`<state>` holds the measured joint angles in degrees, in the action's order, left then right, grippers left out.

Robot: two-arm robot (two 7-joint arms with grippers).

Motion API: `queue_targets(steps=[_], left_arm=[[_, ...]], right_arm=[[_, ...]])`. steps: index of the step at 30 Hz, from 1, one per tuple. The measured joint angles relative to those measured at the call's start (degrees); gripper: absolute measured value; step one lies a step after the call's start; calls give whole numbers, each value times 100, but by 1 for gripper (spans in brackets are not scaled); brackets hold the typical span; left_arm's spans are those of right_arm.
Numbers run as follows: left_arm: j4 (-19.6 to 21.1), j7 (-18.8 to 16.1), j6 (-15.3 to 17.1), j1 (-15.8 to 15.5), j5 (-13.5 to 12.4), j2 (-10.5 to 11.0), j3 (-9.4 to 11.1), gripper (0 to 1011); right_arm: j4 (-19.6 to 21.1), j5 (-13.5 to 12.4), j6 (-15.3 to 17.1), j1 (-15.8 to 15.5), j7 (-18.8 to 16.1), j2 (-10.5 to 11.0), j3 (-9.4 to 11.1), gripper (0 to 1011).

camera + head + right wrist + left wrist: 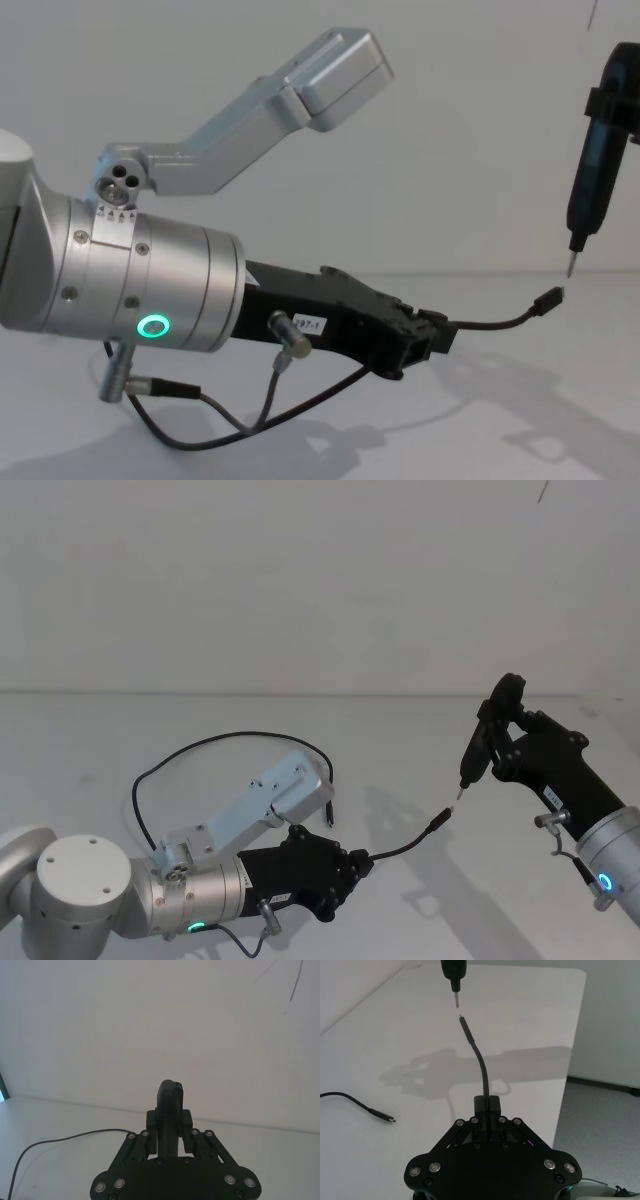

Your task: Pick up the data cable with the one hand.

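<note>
Our left gripper point(362, 865) clamped on data cable point(405, 845); free plug end juts toward right gripper point(497, 730), which grips slim tool point(588, 200), tip just above plug.

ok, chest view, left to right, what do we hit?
Left arm's silver cylinder with the green ring light → left gripper, shut on the data cable → the cable's free plug → dark pointed tool held upright by the right gripper.
</note>
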<state>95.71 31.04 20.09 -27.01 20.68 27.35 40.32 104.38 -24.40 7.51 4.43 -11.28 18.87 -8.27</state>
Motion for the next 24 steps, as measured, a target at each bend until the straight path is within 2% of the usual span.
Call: queue_targets(steps=[24], left_arm=[[0, -1, 0, 0, 0, 0, 0, 37]], right_arm=[[-38, -54, 103, 26, -15, 62, -82, 279]])
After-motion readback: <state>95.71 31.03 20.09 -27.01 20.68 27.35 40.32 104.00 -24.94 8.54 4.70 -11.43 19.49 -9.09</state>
